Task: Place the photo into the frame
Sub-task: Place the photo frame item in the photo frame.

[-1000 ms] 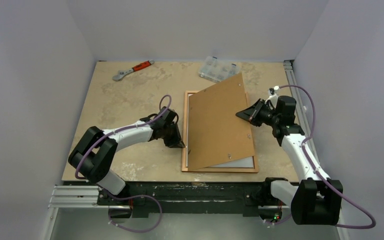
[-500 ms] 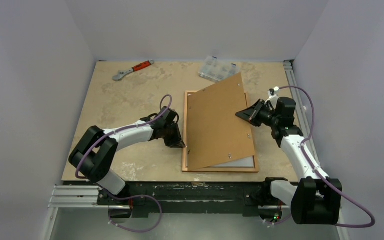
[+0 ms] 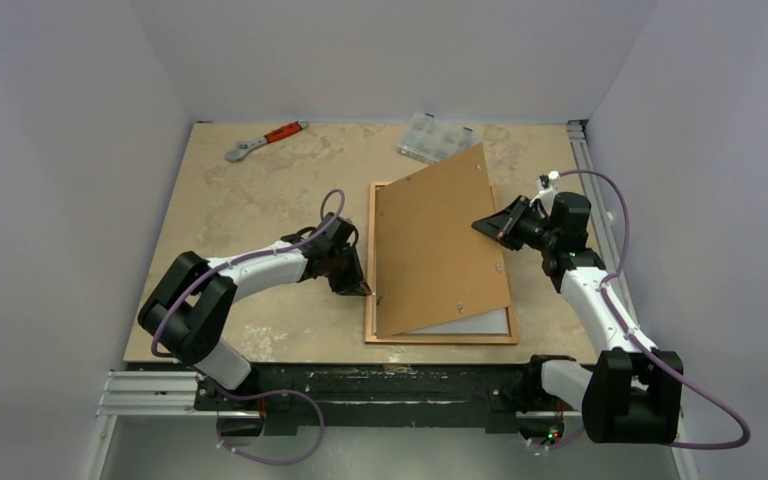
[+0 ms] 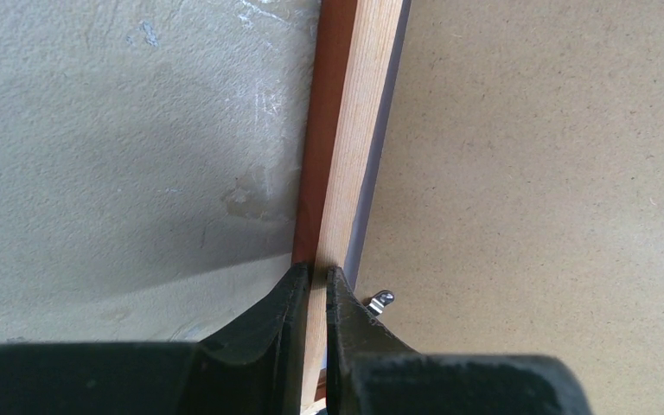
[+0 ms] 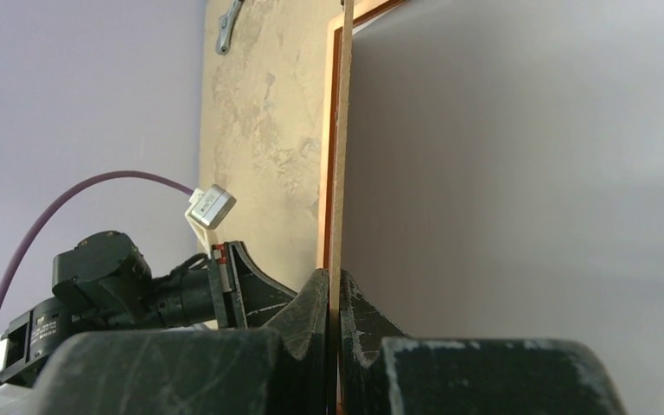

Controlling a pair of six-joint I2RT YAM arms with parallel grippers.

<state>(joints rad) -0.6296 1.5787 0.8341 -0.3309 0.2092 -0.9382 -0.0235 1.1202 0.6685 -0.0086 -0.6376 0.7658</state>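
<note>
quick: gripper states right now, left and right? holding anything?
left gripper: closed on the frame rail.
right gripper: closed on the backing board edge.

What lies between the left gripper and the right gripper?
The plain brown rectangular backing board, askew over the thin wooden picture frame, fills that stretch, as the top view shows.

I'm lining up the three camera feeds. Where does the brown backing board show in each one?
Top external: board at centre, lying skewed over the frame.
Left wrist: board fills the right half.
Right wrist: board seen edge-on, a thin vertical strip at centre.
Shared landmark: the frame's rail, running alongside the board in all three.
</note>
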